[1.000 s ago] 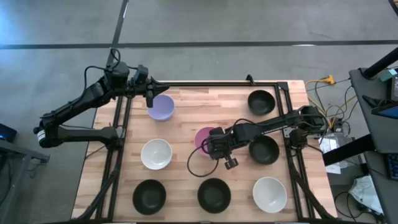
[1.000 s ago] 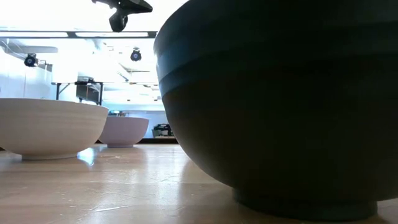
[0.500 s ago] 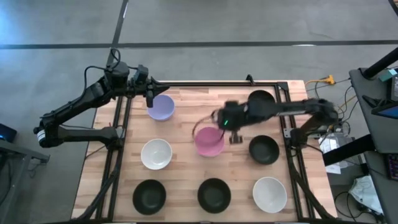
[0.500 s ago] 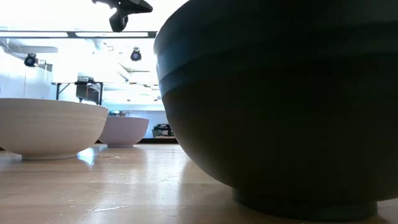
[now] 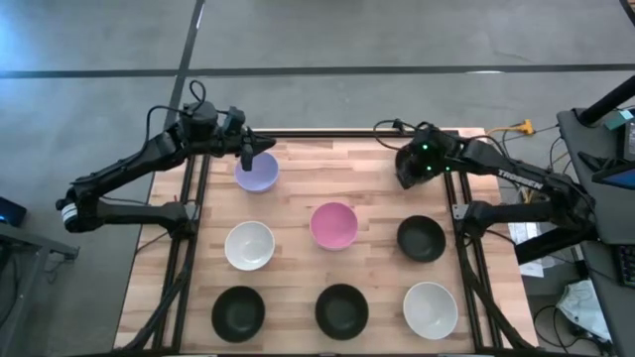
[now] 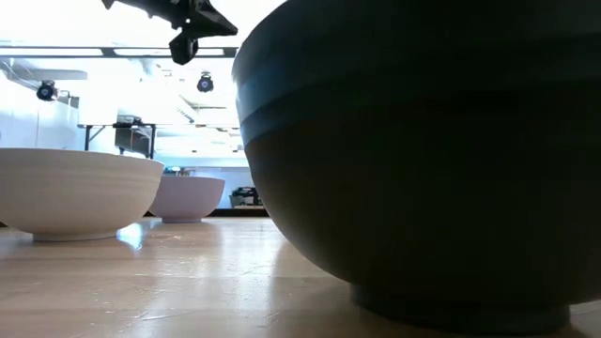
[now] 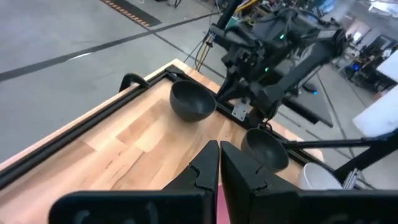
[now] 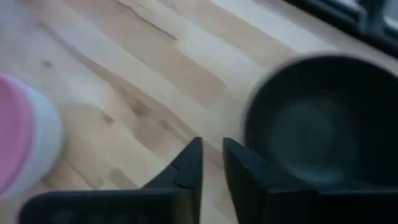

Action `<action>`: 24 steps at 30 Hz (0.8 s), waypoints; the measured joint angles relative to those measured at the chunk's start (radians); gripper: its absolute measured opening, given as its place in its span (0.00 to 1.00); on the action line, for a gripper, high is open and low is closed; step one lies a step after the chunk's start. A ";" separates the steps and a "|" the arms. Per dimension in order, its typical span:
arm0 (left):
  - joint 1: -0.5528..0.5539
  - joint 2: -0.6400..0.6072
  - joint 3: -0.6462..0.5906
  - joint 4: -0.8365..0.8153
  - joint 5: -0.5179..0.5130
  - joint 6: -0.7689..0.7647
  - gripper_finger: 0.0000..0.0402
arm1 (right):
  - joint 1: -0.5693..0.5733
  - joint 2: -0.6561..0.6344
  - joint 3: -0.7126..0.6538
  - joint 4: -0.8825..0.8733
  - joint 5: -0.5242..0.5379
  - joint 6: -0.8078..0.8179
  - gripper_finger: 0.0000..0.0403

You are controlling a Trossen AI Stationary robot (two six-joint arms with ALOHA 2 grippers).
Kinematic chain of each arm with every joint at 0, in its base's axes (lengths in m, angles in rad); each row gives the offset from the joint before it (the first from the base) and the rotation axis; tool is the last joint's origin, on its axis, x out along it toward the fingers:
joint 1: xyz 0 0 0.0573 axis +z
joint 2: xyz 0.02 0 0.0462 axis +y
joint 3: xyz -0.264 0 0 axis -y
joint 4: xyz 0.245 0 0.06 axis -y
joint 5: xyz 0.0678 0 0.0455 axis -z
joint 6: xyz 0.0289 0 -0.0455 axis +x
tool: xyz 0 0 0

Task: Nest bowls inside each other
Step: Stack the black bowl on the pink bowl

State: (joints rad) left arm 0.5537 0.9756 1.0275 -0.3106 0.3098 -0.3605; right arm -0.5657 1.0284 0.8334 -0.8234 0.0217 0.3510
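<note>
high view: overhead, straight down, far off; covers whole table (image 5: 298,188), both arms, surrounding floor
low view: table-top height, level across the wood into the room; very near a black bowl (image 6: 423,160) filling the right side
left wrist view: on left arm, looks across the table toward the right arm, own fingers (image 7: 205,174) at bottom
right wrist view: on right arm, close, down at the wood
shared: pink bowl (image 5: 333,225) in high and right wrist (image 8: 18,137); far-right black bowl (image 5: 407,164) in high and both wrist views (image 7: 193,101)

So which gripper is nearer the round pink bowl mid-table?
Right gripper, though not by much: it's over the far right black bowl. The left gripper is over the lavender bowl, farther from the pink bowl.
</note>
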 joint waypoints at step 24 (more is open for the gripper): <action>0.000 0.078 0.010 0.180 0.001 -0.079 0.00 | -0.055 0.525 0.152 -0.171 -0.001 -0.311 0.08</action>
State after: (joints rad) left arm 0.5541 1.0534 1.0374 -0.1310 0.3103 -0.4393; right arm -0.6207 1.5537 0.9853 -0.9941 0.0208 0.0400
